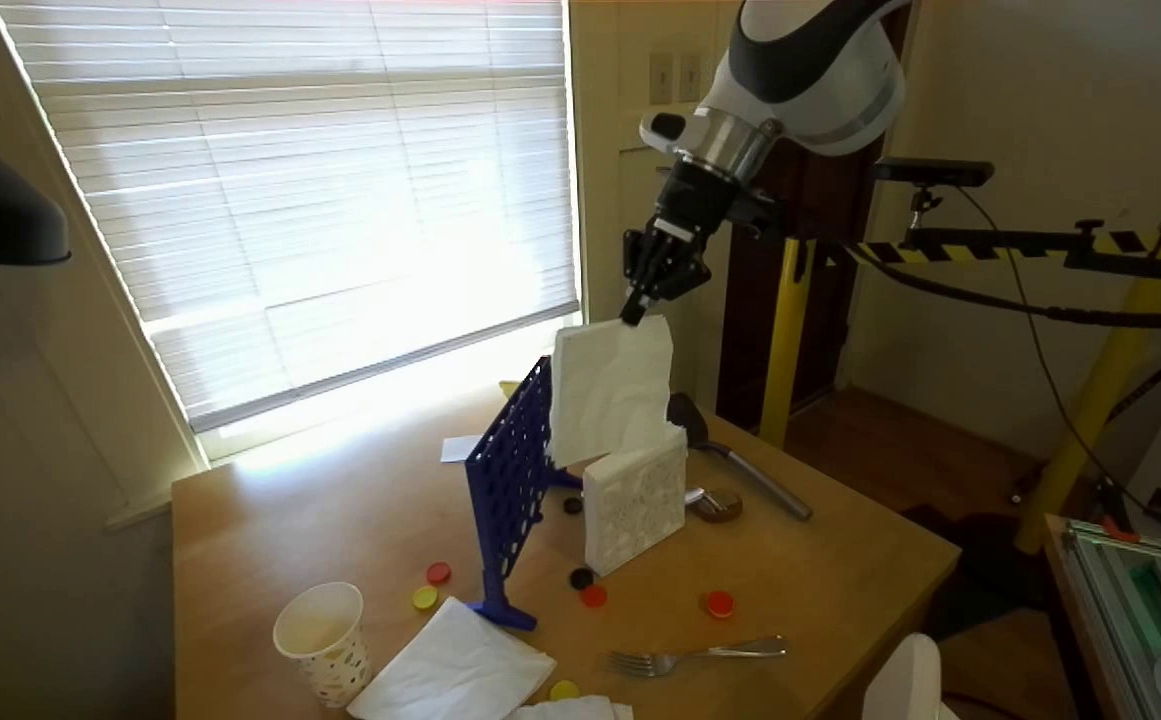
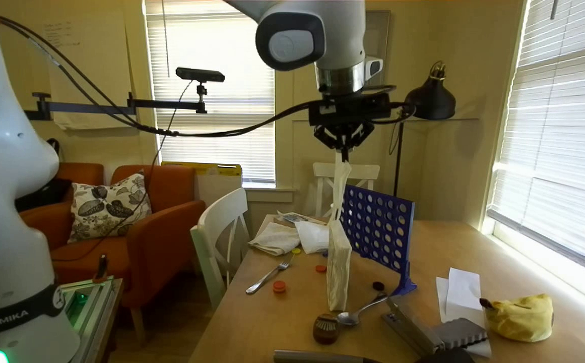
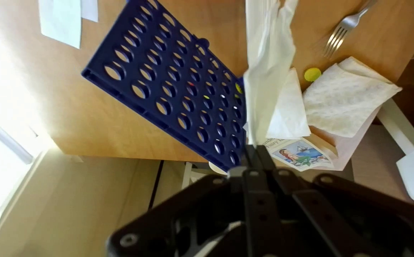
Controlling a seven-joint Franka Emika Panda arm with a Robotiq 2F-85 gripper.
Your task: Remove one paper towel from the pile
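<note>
My gripper is shut on the top edge of a white paper towel. The towel hangs upright below the fingertips in both exterior views. The pile of paper towels stands on edge on the table as a thick white block, also in an exterior view. The towel's lower edge is at the pile's top; I cannot tell if they touch. In the wrist view the towel runs from the closed fingertips and hides most of the pile.
A blue grid board stands close beside the pile. Loose napkins, a paper cup, a fork and game discs lie nearby. A spoon, thumb piano and yellow pouch are also on the table.
</note>
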